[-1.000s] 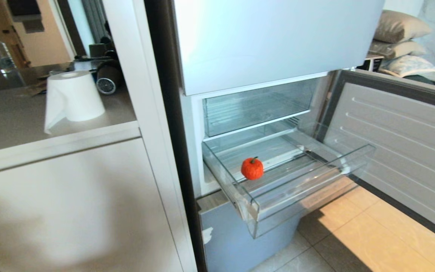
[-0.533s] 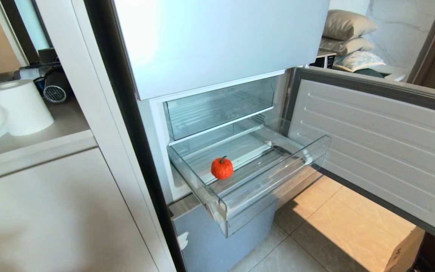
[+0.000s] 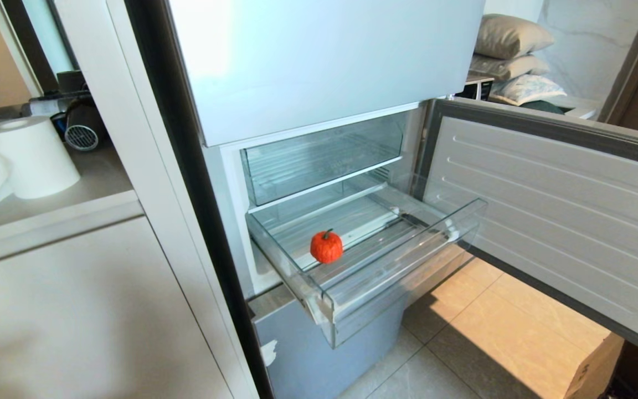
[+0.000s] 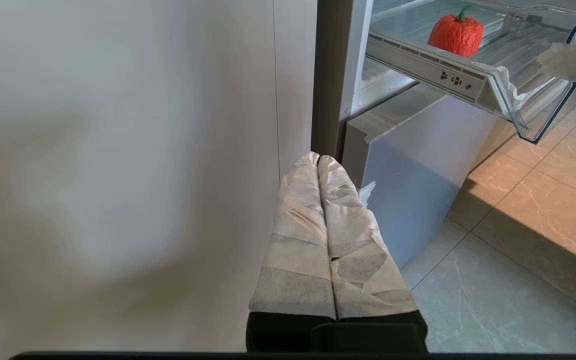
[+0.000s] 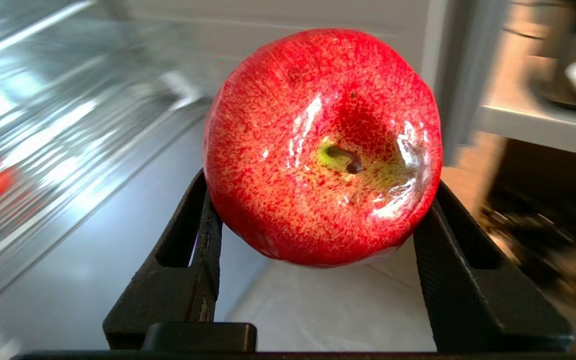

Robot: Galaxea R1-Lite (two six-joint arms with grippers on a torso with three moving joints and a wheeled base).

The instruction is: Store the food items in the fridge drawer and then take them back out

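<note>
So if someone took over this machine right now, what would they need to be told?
Right gripper: shut on a shiny red apple, out of the head view.
Left gripper: shut, empty, parked low beside the fridge.
Small red-orange ribbed pumpkin already lies in the clear plastic fridge drawer, which is pulled out.
Left: put the apple in, then take both back out.

The head view looks down from above at the fridge drawer, the left wrist view faces it from low beside the cabinet, sharing the drawer and pumpkin, and the right wrist view sits near its side.
</note>
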